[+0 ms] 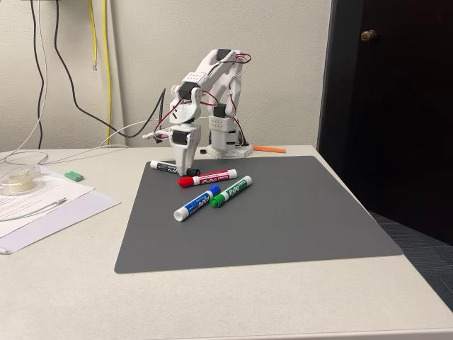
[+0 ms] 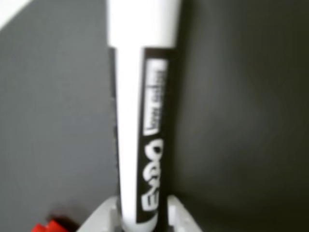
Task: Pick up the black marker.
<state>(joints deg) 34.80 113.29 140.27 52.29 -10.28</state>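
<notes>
Your black marker (image 1: 163, 166) lies flat on the dark grey mat (image 1: 283, 219) near its far left corner in the fixed view, barrel pointing left, and its right end shows just right of the gripper (image 1: 190, 171). In the wrist view the black marker (image 2: 145, 121) runs straight up the frame, white barrel and black label band close to the lens, and its lower end sits between the two white jaw tips. You see the jaws set narrowly on either side of the barrel, but you cannot tell whether they are pressing it.

Just in front of the gripper in the fixed view lies the red marker (image 1: 207, 177); its red cap (image 2: 50, 226) peeks in at the bottom left of the wrist view. Nearer you, the blue marker (image 1: 196, 203) and the green marker (image 1: 231, 192) meet at their caps. Left of the mat, papers (image 1: 42, 205) rest on the pale surface (image 1: 212, 304).
</notes>
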